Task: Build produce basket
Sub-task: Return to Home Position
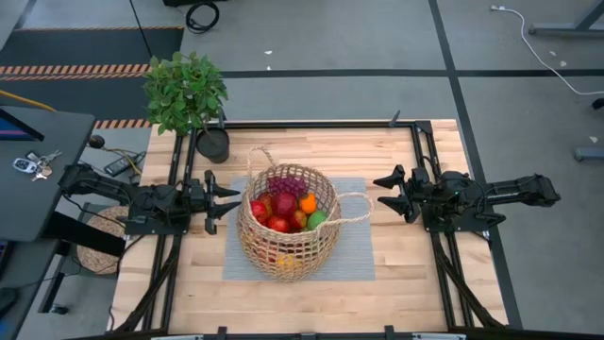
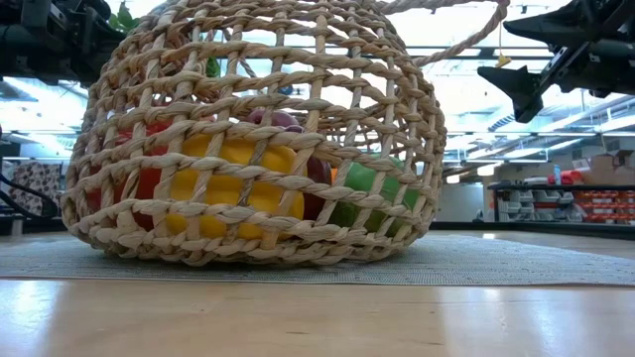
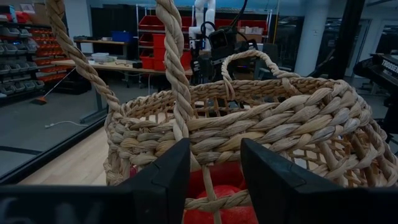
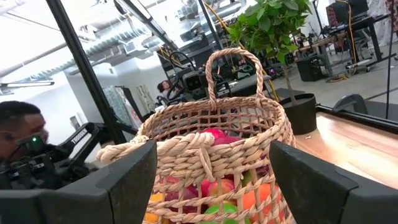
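Observation:
The tan wicker basket (image 1: pixel 288 247) stands upright on its base on a grey mat (image 1: pixel 354 260) at mid table. It holds the produce (image 1: pixel 283 210): red apples, purple grapes, an orange, green and yellow pieces (image 2: pixel 233 174). My left gripper (image 1: pixel 234 201) is open just left of the basket's wall, and one loop handle (image 3: pixel 177 68) rises in front of its fingers. My right gripper (image 1: pixel 382 192) is open and empty to the basket's right, above table height (image 2: pixel 521 69). It is near the other loop handle (image 1: pixel 357 206), which sticks out toward it. My left gripper's open fingers (image 3: pixel 165 180) stand level from the table's left, close against the basket's wall at the foot of the loop handle (image 3: pixel 196 155). Whether they touch the weave, I cannot tell.
A leafy potted plant (image 1: pixel 187 93) in a black pot (image 1: pixel 213 144) stands at the table's far left corner. Bare wood lies near the front edge (image 1: pixel 302 307). A person (image 4: pixel 18 127) shows beyond the table in the right wrist view.

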